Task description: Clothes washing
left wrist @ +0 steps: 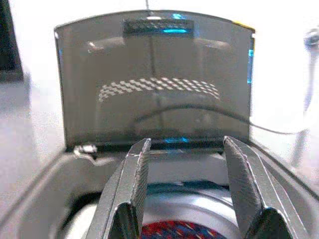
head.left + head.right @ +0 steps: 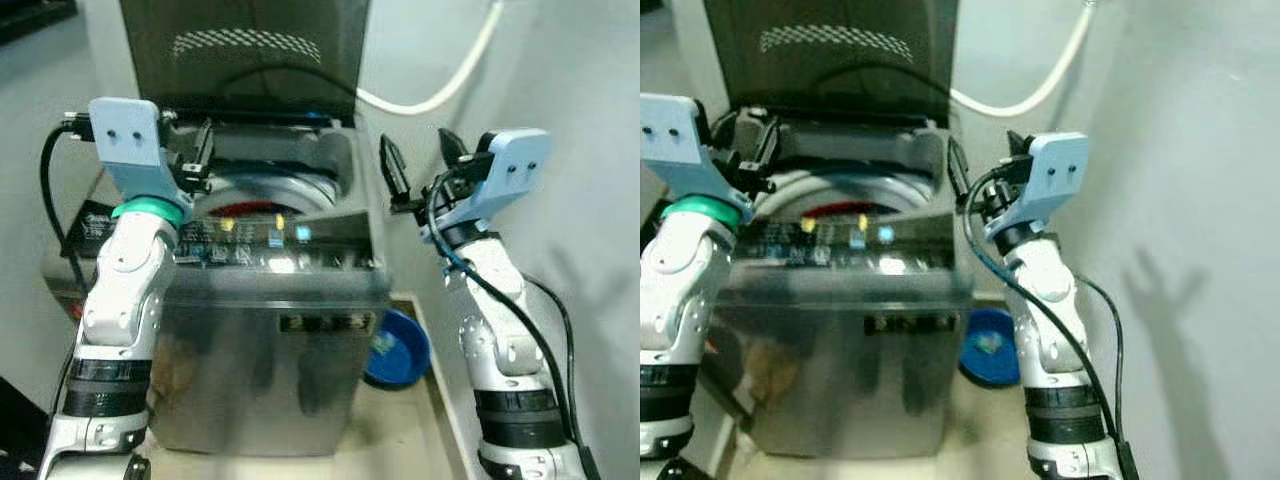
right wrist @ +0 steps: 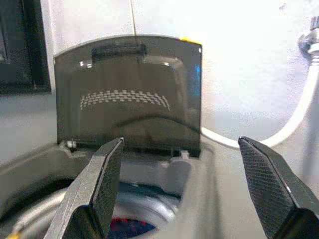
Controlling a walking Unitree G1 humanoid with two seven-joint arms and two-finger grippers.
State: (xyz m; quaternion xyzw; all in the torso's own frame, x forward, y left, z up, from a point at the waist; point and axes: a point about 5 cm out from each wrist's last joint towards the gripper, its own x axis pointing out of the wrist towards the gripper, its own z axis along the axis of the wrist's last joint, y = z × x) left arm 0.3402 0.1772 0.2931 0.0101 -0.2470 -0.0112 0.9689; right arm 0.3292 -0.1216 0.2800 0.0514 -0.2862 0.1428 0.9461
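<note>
A grey top-loading washing machine (image 2: pixel 270 340) stands before me with its dark lid (image 2: pixel 245 50) raised upright. Red clothing (image 2: pixel 245 210) lies in the drum, also seen as red fabric (image 1: pixel 179 230) in the left wrist view. My left gripper (image 2: pixel 195 150) hovers open over the left front rim of the tub, nothing between its fingers (image 1: pixel 132 189). My right gripper (image 2: pixel 415 150) hangs open just past the machine's right edge, level with the top, pointing toward the lid (image 3: pixel 129 94). It holds nothing.
The lit control panel (image 2: pixel 270 240) runs along the machine's front edge. A blue basin (image 2: pixel 400 350) sits on the floor at the machine's right. A white hose (image 2: pixel 440 90) curves along the back wall. A wall stands close on the right.
</note>
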